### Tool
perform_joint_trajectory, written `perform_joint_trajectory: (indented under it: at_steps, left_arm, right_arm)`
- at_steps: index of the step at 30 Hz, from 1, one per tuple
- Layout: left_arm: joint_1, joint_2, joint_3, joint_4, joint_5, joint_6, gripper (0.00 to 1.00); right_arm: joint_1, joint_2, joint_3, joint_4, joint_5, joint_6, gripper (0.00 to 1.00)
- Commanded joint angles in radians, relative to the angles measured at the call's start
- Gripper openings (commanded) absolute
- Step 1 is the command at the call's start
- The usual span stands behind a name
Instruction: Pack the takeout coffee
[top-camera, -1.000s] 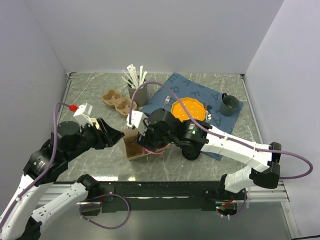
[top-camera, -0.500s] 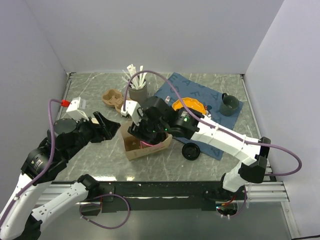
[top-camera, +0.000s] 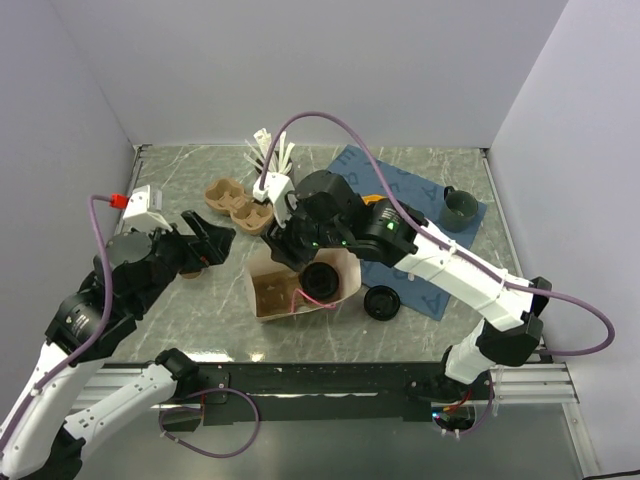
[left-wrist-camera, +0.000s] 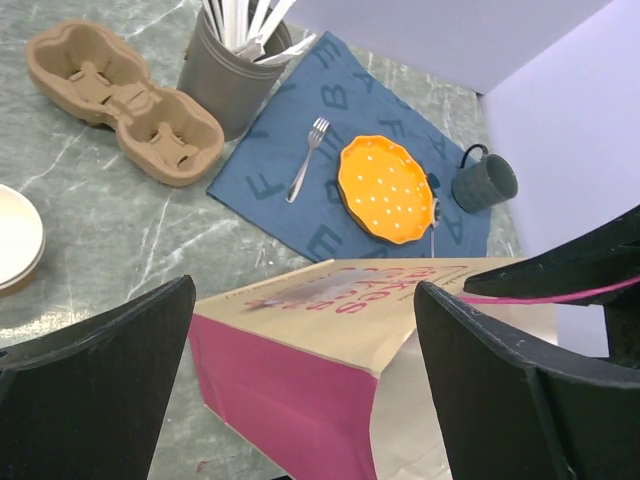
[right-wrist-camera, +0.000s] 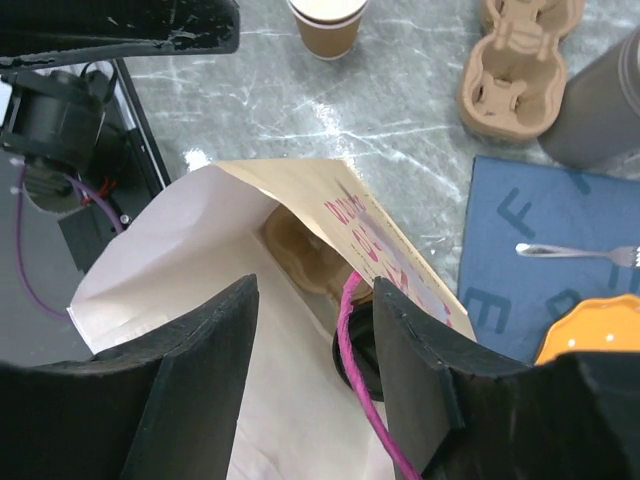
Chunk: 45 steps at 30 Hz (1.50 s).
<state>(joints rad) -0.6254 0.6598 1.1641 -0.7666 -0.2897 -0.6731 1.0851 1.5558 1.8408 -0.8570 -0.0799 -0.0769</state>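
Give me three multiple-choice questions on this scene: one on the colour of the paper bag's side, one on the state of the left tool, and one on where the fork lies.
1. What colour is the side panel of the paper bag?
A) green B) pink C) black

2. How is the left tool?
A) open, holding nothing B) shut on the paper bag's rim C) shut tight, fingers touching

3. Where does the fork lie?
A) inside the paper bag B) in the left tool C) on the blue cloth, beside the orange plate

Answers:
1 B: the left wrist view shows a pink panel under the tan face.
2 A: its fingers stand wide apart with nothing gripped.
3 C: it rests on the cloth, just left of the plate.
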Motion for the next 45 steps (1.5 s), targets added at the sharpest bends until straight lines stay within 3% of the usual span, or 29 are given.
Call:
perform_joint_trajectory:
  at_steps: [1, 11, 17, 22, 30, 36, 41, 45]
  left_arm:
    - [-0.004, 0.034, 0.037, 0.038, -0.028, 0.024, 0.97]
    - [-0.004, -0.011, 0.005, 0.079, 0.134, 0.104, 0.99]
    - [-0.004, -0.037, -0.056, 0.082, 0.207, 0.098, 0.94]
    - [-0.004, -0.029, -0.073, 0.089, 0.208, 0.089, 0.93]
    - [-0.004, -0.025, -0.078, 0.096, 0.189, 0.105, 0.93]
    - [-0.003, -0.014, -0.04, 0.075, 0.149, 0.127, 0.92]
    - [-0.004, -0.009, -0.02, 0.076, 0.118, 0.156, 0.93]
    - [-0.004, 0.004, 0.002, 0.059, 0.116, 0.196, 0.93]
  right_arm:
    - [-0.036, -0.005, 0.023, 0.016, -0.014, 0.058, 0.55]
    - [-0.044, 0.013, -0.055, 0.058, -0.084, 0.126, 0.54]
    - [-0.068, 0.046, -0.026, 0.018, -0.159, 0.137, 0.57]
    - [-0.117, 0.095, 0.031, -0.062, -0.303, 0.176, 0.63]
    - [-0.163, 0.089, 0.043, -0.056, -0.443, 0.221, 0.57]
    - [-0.175, 0.053, 0.055, 0.009, -0.475, 0.281, 0.54]
    - [-0.18, 0.027, 0.094, 0.051, -0.336, 0.345, 0.52]
    - [-0.192, 0.013, 0.122, 0.11, -0.343, 0.37, 0.5]
